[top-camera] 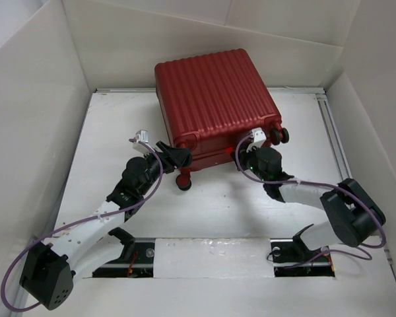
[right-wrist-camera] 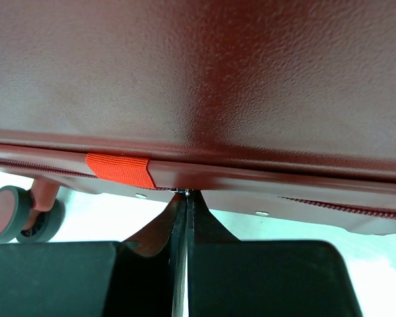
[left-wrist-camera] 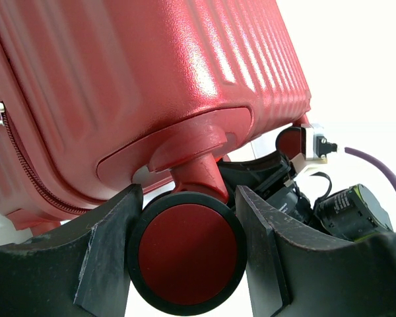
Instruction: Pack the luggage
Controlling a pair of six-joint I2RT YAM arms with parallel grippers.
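Both grippers are set at the near edge of the closed suitcase (top-camera: 214,105) on the table (top-camera: 204,218): left gripper (left-wrist-camera: 188,247) spread around a wheel (left-wrist-camera: 188,261), right gripper (right-wrist-camera: 186,218) pinched at the zipper seam. Stiff, slick, probably heavy; edges suit best.

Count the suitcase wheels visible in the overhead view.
3: a wheel in the left gripper, one under the near-left corner, another wheel at the right corner; others may hide under the suitcase.

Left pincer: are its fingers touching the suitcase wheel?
Yes. The left wrist view shows the wheel sitting between the left pincer fingers, the near finger edge flush against its rim.
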